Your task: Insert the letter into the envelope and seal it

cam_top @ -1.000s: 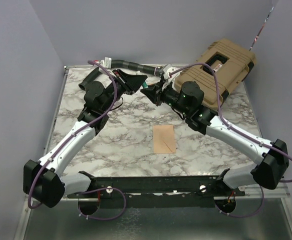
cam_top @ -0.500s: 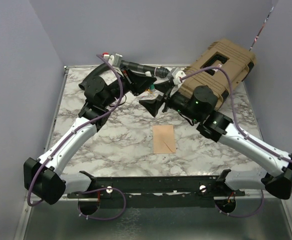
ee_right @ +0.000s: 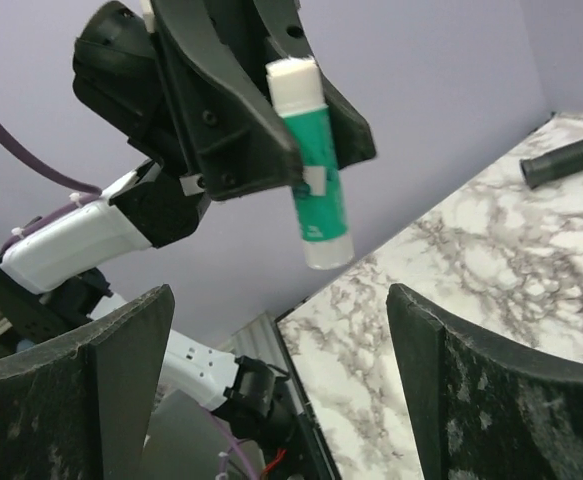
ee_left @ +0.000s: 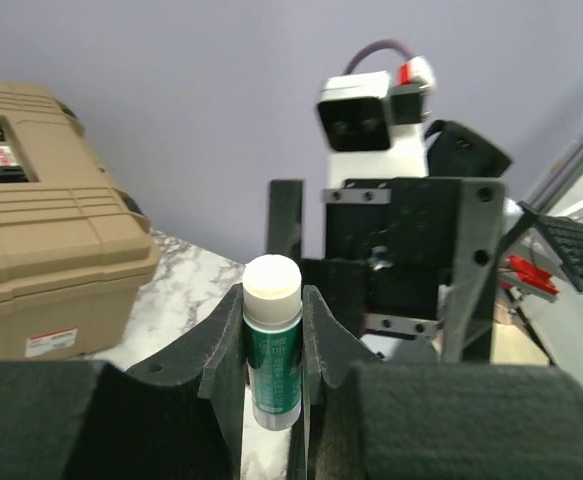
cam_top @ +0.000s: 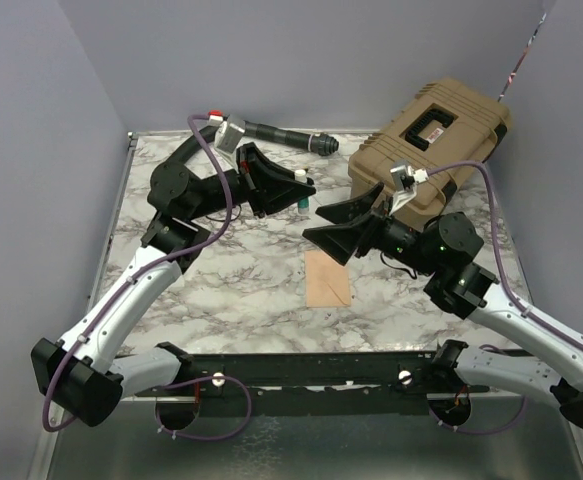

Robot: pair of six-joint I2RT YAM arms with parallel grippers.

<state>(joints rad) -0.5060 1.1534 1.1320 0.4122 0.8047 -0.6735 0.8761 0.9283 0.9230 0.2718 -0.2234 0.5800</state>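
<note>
The peach-tan envelope [cam_top: 327,278] lies flat on the marble table [cam_top: 221,290] between the two arms, with its flap down. The letter is hidden from every view. My left gripper [cam_top: 300,189] hangs above the table's far middle, shut on a green glue stick [ee_left: 271,345] with white ends, held upright between its fingers. The right wrist view looks up at the same glue stick [ee_right: 316,170]. My right gripper [cam_top: 333,226] stands wide open just right of the left one, apart from the stick, with nothing between its fingers [ee_right: 121,380].
A big tan hard case [cam_top: 431,140] sits at the back right corner. A black tube [cam_top: 281,133] lies along the far edge. Purple walls close in on the left, right and back.
My right gripper has opened wide and drawn back to the right, away from the left gripper. The left gripper kept the glue stick and shifted slightly right.
</note>
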